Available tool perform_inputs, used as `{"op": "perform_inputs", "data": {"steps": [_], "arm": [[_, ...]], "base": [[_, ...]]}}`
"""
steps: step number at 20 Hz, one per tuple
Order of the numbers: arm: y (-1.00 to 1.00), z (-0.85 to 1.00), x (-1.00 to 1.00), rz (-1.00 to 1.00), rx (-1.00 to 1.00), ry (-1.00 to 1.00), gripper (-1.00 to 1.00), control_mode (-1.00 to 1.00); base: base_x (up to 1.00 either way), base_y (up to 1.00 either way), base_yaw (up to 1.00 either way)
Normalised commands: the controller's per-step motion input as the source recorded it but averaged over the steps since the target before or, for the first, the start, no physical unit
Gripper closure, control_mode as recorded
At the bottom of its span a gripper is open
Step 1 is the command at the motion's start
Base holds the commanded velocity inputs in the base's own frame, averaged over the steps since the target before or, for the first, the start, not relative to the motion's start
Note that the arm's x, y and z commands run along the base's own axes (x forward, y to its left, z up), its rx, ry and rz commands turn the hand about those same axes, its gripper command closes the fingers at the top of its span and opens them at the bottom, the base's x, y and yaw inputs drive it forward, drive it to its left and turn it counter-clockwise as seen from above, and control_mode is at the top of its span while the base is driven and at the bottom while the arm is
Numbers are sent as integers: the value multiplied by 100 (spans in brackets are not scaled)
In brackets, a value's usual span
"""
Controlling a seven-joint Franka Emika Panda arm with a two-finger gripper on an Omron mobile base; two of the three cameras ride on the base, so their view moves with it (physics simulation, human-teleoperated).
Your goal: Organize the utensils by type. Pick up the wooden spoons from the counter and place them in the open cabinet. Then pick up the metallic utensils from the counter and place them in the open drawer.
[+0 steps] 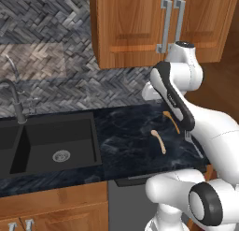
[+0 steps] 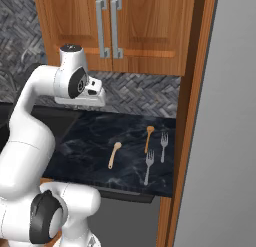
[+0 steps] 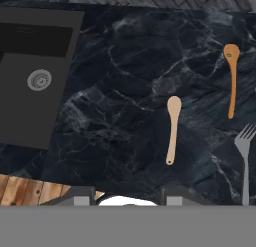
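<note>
While the gripper (image 3: 130, 198) hangs high above the counter (image 3: 125, 91), its two finger tips (image 3: 84, 197) stand partly apart with nothing between them, touching nothing. Below them lies black marble-look worktop with pale veins. Just ahead of the tips lies the tan spoon (image 3: 172, 130), and beyond it to one side the thinner orange-brown spoon (image 3: 231, 78); the two are apart, handles roughly parallel. That makes two wooden spoons. Beside the brown spoon lie two grey metal forks, fork one (image 2: 148, 166) nearer the counter's front edge and fork two (image 2: 163, 145) farther back, neither touching a spoon. A black sink (image 1: 46, 143) with a round drain is set into the counter well away from the utensils, with a dark faucet (image 1: 16, 101) behind it. Grey herringbone tile (image 1: 46, 61) covers the wall, and wooden cabinets (image 2: 145, 26) with silver bar handles (image 2: 108, 28) hang above, doors closed.
</note>
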Motion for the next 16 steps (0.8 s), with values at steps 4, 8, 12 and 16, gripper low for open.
{"op": "perform_inputs", "data": {"steps": [4,8,12,16], "arm": [[-8,-10,-12,0,0,0,-100,-100],[-39,-49,-30,-9,0,0,-100,-100],[-38,-72,-27,-9,-1,0,-100,-100],[-41,-83,-10,-9,0,0,-100,-100]], "base": [[0,0,0],[0,0,0],[0,0,0],[0,0,0]]}}
